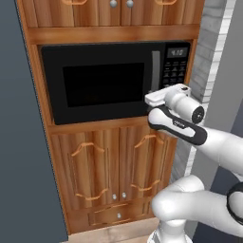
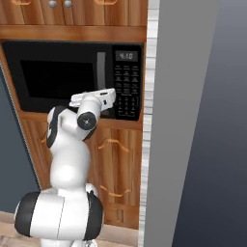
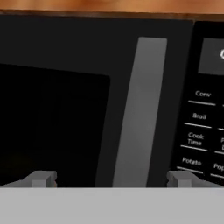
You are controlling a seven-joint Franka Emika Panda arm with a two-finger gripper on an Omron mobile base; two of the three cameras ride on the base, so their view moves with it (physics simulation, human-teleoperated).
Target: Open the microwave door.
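Microwave door shut, flush in wooden cabinet. Gripper close before it, jaws wide apart, empty, straddling the grey handle. Depth to handle unclear, probably short. Advance straight, keep bar centred, close firmly, then pull along the hinge arc.

White arm with dark joints, seen from behind. In the left base view it rises from the lower right of the frame, bends at a dark-banded elbow near centre right, and ends in a wrist and hand at mid-right, level and pointing forward. In the right base view the arm climbs from the lower left to the hand at centre. In the hand view the gripper sits at the bottom edge, its fingertips spread wide apart.
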